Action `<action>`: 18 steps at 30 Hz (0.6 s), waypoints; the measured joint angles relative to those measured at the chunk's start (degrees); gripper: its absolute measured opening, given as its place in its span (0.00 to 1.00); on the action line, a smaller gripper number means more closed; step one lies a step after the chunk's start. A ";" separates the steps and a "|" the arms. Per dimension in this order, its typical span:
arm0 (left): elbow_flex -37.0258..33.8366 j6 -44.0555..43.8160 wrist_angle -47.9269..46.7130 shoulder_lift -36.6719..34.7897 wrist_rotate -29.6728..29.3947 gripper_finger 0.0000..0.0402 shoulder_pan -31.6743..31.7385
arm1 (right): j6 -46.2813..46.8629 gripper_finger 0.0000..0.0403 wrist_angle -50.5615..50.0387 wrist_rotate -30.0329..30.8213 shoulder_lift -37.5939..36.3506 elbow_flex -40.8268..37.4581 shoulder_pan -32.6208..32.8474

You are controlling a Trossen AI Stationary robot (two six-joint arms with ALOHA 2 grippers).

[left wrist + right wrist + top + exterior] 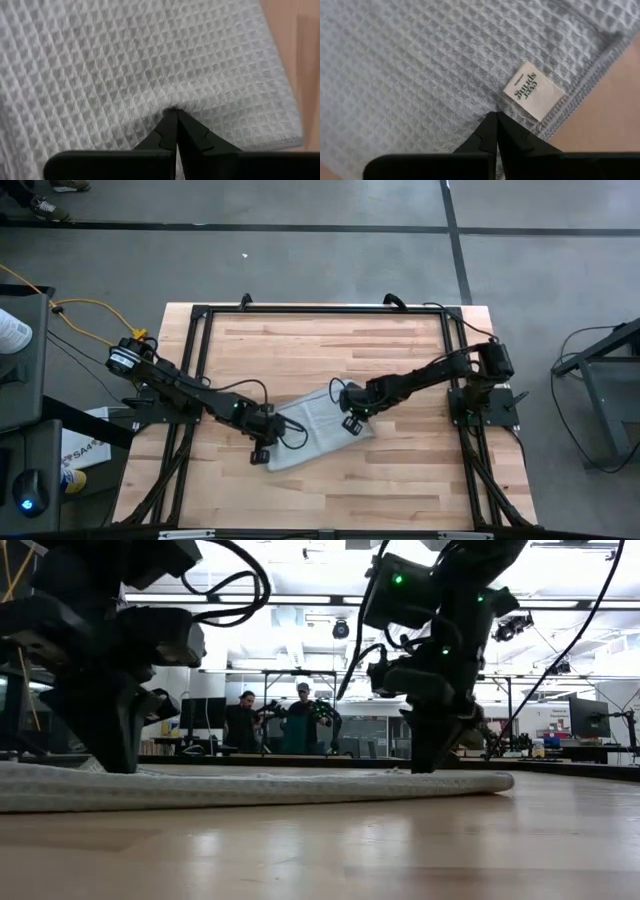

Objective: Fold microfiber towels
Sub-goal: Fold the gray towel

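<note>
Towel point(318, 426) lies flat near the middle of the wooden table point(330, 345), a soft, light waffle-weave cloth that should drape and slide easily, so it is best pinched at corners or hems. The left gripper point(173, 114) and the right gripper point(496, 116) press down on it with jaws fully closed, holding nothing, the right beside the white tag point(534, 90).
</note>
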 joint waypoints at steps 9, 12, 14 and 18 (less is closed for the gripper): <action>0.31 -0.24 4.70 3.05 -0.80 0.00 0.15 | -6.84 0.01 5.02 -2.19 0.11 -0.09 -5.21; 2.43 0.51 5.26 5.89 -0.81 0.00 0.15 | -8.66 0.01 6.72 -3.53 0.11 -0.09 -6.60; 4.06 1.53 4.79 7.97 -0.85 0.00 0.15 | -9.60 0.01 7.86 -3.62 0.11 -0.09 -7.38; 8.26 4.68 4.37 11.35 -0.86 0.00 0.15 | -11.38 0.01 9.50 -5.15 0.11 -0.09 -8.98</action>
